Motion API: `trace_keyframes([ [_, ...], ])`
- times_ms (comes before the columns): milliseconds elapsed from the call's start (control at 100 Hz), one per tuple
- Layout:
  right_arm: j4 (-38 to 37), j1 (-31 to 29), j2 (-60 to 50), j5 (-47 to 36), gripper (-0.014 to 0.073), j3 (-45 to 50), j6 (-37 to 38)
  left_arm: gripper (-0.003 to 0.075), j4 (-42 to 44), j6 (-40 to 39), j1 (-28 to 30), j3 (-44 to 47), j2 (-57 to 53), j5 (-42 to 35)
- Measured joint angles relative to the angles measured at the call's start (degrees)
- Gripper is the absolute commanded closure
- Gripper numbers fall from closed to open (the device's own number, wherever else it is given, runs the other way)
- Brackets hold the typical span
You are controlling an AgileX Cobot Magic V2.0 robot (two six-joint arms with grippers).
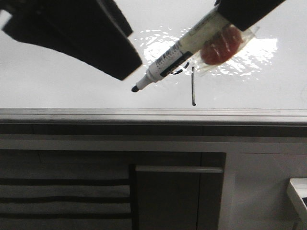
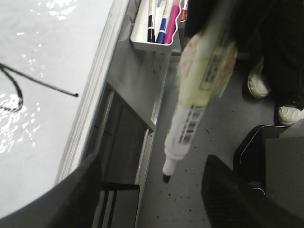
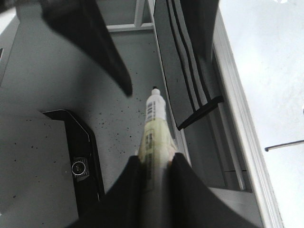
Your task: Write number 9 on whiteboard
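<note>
The whiteboard [image 1: 57, 81] is a glossy white board with a glare patch and a grey edge strip. The number 9 [image 1: 193, 88] is drawn on it in thin black line; its long tail shows, and its loop is partly hidden behind the marker. My right gripper [image 3: 154, 159] is shut on a white marker [image 1: 177, 55] with a reddish pad wrapped onto it. The marker's black tip [image 1: 135, 88] points left of the figure. My left gripper [image 2: 152, 161] is open and empty, dark at the upper left in the front view [image 1: 120, 57]. The 9 also shows in the left wrist view [image 2: 42, 85].
A tray of coloured markers [image 2: 156, 28] hangs at the board's edge. Dark cabinet panels [image 1: 177, 196] stand below the edge strip. A person's shoes [image 2: 259, 85] stand on the speckled grey floor. A black base unit [image 3: 71, 161] sits on the floor.
</note>
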Motion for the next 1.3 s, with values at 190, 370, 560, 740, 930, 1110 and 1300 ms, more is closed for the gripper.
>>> trace_keyframes([
  [190,-0.10,0.00,0.00,-0.12,0.0576,0.00,-0.22,0.0308,0.00,0.65,-1.51,-1.47,4.40,-3.54],
  [370,-0.53,0.00,0.00,-1.00,0.0576,0.00,-0.27,0.0471,-0.13,0.77,-1.64,-1.69,5.94,-4.52],
  [560,-1.17,0.00,0.00,-2.29,0.0576,0.00,-0.27,0.0645,-0.51,0.88,-1.64,-1.69,6.02,-4.32],
  [740,-1.39,0.00,0.00,-2.69,0.0576,0.00,-0.27,0.0741,-0.53,1.48,-1.78,-1.69,6.02,-4.09],
  [930,-1.39,0.00,0.00,-3.06,0.0413,0.00,-0.36,0.0741,-0.31,1.86,-1.91,-1.69,6.02,-4.09],
  [1110,-1.28,0.00,0.00,-2.93,0.0165,-0.13,-0.36,0.0741,0.91,1.33,-1.78,-1.69,6.02,-4.43],
  [1300,-2.76,-2.06,-2.88,-1.71,0.0168,-2.82,4.37,0.0741,8.71,-8.49,2.99,-1.69,4.70,-1.50],
])
